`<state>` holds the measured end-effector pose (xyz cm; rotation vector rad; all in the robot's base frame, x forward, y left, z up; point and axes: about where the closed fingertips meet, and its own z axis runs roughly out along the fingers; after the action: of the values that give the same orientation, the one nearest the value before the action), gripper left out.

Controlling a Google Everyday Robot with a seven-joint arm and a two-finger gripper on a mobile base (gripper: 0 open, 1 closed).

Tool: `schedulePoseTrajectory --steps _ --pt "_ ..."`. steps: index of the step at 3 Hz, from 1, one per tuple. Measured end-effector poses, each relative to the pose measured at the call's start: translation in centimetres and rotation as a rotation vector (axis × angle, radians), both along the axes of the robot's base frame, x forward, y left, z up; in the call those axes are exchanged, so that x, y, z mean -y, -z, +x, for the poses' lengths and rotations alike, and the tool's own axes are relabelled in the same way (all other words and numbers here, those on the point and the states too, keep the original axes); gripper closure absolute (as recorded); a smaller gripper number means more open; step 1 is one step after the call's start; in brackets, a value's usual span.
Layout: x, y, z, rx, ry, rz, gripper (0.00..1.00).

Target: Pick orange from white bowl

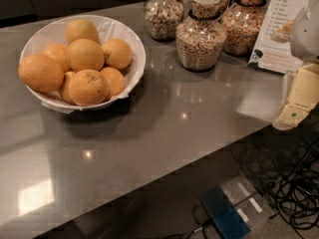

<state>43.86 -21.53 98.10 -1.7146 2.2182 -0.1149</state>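
Camera view: the white bowl (128,34) sits at approx. 10 o'clock on the grey counter (174,128). It's paper-lined and piled w/ oranges (85,55). Three glass jars (201,39) stand at 12 to 1 o'clock, w/ a printed card (284,29) at 2. The gripper (298,101) hangs at 3 o'clock by the frame edge, well apart from the bowl. Can't tell how far open it is; no fruit shows in it. Cables (294,193) lie on the floor at 5.

Step in hand, as I judge it: the reach across to the bowl, w/ nothing picked yet. To do it well:
- Pass on the 6 o'clock side of the jars, not over them.
- Aim for the top-ctr fruit. It rides on the rest w/ its sides free, so there's less chance of nudging neighbours.
- Leave the big orange (41,72) at the pile's 9 o'clock alone. It overhangs the rim and looks likely to roll out.
- Come down from above, close round the widest part, then lift straight up so the lining doesn't drag.
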Motion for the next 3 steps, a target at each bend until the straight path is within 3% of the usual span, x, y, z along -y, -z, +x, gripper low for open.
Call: schedulePoseTrajectory --steps 1,2,3 --pt "-0.5 0.1 0.2 0.007 -0.001 0.008 0.00" --pt "-4.4 1.7 1.2 0.025 -0.025 0.075 0.00" --pt "-10.4 2.4 2.3 0.068 -0.121 0.142 0.00"
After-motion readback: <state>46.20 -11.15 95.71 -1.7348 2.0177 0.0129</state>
